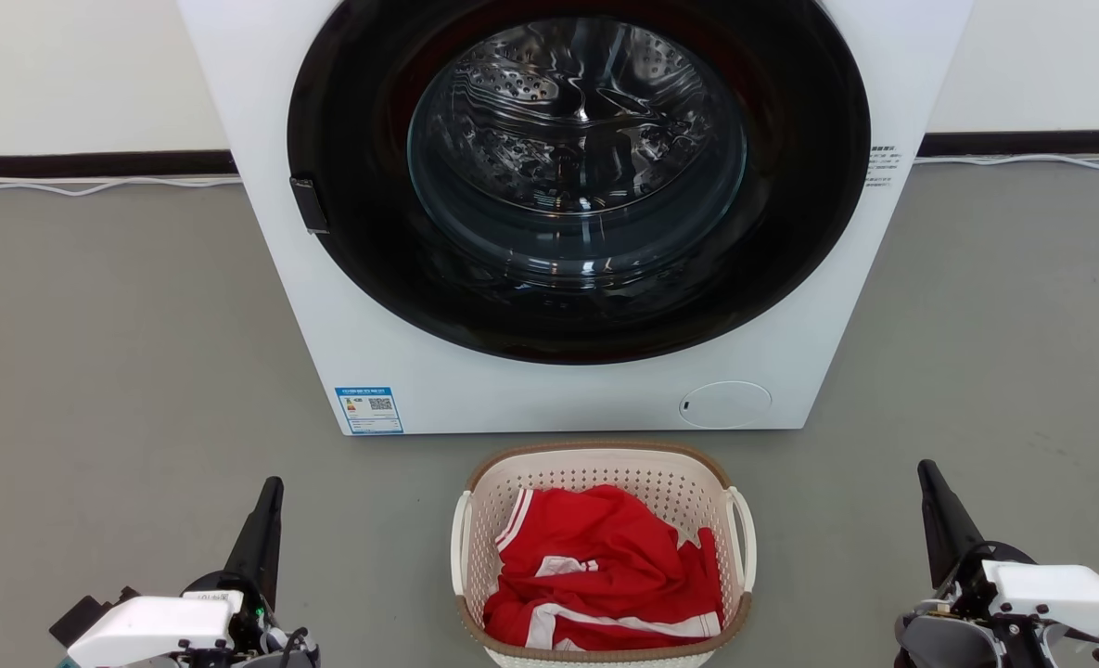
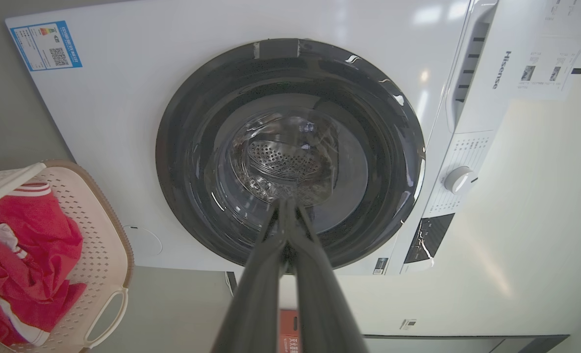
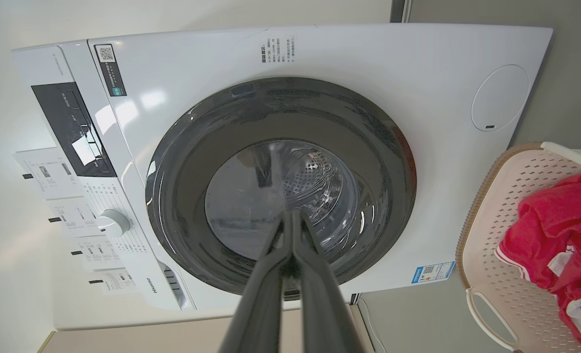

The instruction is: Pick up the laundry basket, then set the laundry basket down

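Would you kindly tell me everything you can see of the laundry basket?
The laundry basket is cream-white perforated plastic, rounded-rectangular, with a brown woven-look rim and a white loop handle on each side. It stands upright on the grey floor just before the washing machine, apart from it, holding a crumpled red garment with white stripes. The left gripper and right gripper sit to either side, neither touching it.

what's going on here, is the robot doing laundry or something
The laundry basket, holding a red garment, sits on the floor in front of the washing machine. The robot's left claw and right claw are both shut and empty, one on each side of the basket, touching nothing. The pick-up has not yet begun.
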You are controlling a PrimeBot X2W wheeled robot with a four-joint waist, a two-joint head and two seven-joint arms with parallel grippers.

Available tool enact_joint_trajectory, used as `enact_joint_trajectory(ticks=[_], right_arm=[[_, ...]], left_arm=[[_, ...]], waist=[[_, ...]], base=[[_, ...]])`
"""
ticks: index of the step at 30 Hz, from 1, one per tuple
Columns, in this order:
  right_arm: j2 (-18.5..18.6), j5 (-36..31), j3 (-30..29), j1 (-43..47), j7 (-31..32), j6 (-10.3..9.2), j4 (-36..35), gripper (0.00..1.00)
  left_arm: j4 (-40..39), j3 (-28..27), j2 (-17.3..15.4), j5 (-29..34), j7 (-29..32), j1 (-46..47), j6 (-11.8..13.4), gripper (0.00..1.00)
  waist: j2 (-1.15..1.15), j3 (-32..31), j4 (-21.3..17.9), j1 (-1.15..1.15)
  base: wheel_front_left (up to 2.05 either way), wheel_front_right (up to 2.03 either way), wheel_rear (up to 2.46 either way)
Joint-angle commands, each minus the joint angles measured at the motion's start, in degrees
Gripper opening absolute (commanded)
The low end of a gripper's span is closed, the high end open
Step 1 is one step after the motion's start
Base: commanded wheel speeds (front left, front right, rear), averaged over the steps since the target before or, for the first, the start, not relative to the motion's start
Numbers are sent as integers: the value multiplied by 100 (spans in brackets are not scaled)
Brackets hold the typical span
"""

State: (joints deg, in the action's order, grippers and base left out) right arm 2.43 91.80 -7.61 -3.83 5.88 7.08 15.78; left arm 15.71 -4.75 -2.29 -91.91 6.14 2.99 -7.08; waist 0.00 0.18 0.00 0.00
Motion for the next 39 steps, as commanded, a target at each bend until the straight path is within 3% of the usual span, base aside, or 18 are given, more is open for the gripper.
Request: enact_joint_trajectory(ticks=[1, 2, 3, 13, 21, 39], right_arm=[[44, 39, 111, -235, 59, 41, -176, 0], [44, 39, 111, -235, 59, 41, -176, 0], [0, -1, 3, 11, -2, -1, 19, 100], [-34, -35, 101, 193, -123, -1, 91, 100], [-28, -325, 149, 226, -256, 2, -19, 100], [-14, -2262, 360, 225, -539, 8, -308, 100]], left_arm=[[-168, -175, -59, -28, 33, 320, -41, 0], [-168, -175, -59, -28, 33, 320, -41, 0], [19, 1, 2, 1, -4, -9, 1, 100], [126, 98, 43, 24, -132, -176, 1, 100], [47, 168, 36, 167, -267, -208, -2, 100], [-23, 155, 22, 1414, -552, -224, -8, 100]], waist=[[0, 0, 0, 0], [0, 0, 0, 0], [0, 0, 0, 0], [0, -12, 2, 13], [0, -6, 10, 0], [0, -23, 51, 0]], base=[[0, 0, 0], [0, 0, 0], [0, 0, 0], [0, 0, 0], [0, 0, 0], [0, 0, 0]])
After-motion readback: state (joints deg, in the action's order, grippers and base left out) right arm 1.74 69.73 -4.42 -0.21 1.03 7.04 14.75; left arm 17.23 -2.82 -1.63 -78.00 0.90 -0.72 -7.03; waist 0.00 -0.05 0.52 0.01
